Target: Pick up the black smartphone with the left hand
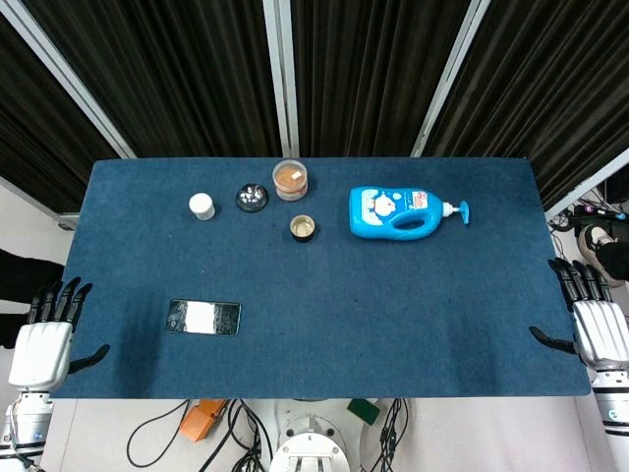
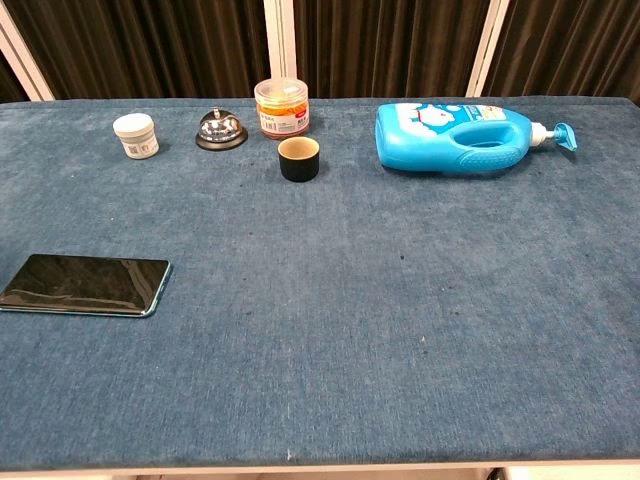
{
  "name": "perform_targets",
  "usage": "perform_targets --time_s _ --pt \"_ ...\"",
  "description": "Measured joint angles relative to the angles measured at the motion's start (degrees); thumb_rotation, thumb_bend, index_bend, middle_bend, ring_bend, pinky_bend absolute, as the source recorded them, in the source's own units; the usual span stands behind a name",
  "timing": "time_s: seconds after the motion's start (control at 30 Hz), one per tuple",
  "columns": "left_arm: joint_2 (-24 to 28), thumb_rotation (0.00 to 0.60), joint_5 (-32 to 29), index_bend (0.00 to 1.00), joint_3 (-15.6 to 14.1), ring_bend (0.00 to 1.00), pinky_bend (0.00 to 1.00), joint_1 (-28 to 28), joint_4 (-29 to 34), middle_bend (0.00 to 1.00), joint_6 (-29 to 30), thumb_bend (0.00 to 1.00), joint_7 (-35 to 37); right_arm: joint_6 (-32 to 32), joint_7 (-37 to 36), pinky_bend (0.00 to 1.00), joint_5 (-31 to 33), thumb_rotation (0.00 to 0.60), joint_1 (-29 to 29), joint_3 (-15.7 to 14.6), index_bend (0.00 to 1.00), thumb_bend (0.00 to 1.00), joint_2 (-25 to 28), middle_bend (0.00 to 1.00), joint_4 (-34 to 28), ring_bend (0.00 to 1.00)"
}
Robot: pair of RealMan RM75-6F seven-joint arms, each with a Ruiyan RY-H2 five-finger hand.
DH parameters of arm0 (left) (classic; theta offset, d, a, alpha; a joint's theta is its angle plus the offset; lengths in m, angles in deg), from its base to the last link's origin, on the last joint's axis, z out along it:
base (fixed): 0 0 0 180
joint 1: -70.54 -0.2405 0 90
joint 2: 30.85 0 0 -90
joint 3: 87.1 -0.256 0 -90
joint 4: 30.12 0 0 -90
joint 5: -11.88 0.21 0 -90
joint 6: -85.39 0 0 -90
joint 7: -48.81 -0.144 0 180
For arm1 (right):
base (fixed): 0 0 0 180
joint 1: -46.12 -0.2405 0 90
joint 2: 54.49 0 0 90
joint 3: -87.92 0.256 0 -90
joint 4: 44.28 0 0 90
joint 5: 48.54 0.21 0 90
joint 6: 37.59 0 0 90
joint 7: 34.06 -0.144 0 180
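The flat black glass smartphone (image 2: 84,284) lies nearest, at eight o'clock on the blue cloth table (image 1: 393,315). The white left hand (image 1: 44,339) and right hand (image 1: 595,320) wait off-table, fingers spread, empty. The thin slab may slide when pinched.

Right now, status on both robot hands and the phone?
Left robot hand open, off the table's left edge. Right robot hand open, off the right edge. Black smartphone flat on the blue table, untouched. Nothing between left robot hand and phone.
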Motion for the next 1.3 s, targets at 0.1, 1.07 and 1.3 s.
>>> perform_targets --time_s 0.1,1.07,1.3 --pt "0.18 0.6 -0.28 0.09 0.31 0.0 0.0 0.26 0.78 0.02 -0.29 0.14 -1.06 0.07 -0.04 0.05 0.05 0.6 -0.11 0.1 0.03 0.23 0.1 0.12 -0.03 0.0" --pt "-17.82 0.6 -5.49 0.27 1.9 0.0 0.0 13.85 -2.26 0.03 -19.51 0.14 -18.33 -1.86 -1.72 0.05 -0.68 0.6 0.45 0.38 0.03 0.23 0.93 0.12 0.67 0.0" --pt "-19.55 0.6 -8.51 0.27 2.48 0.0 0.0 14.77 -4.4 0.04 -20.0 0.18 -18.98 -1.47 -1.46 0.05 -0.36 0.6 0.39 0.37 0.03 0.23 0.84 0.12 0.61 0.0"
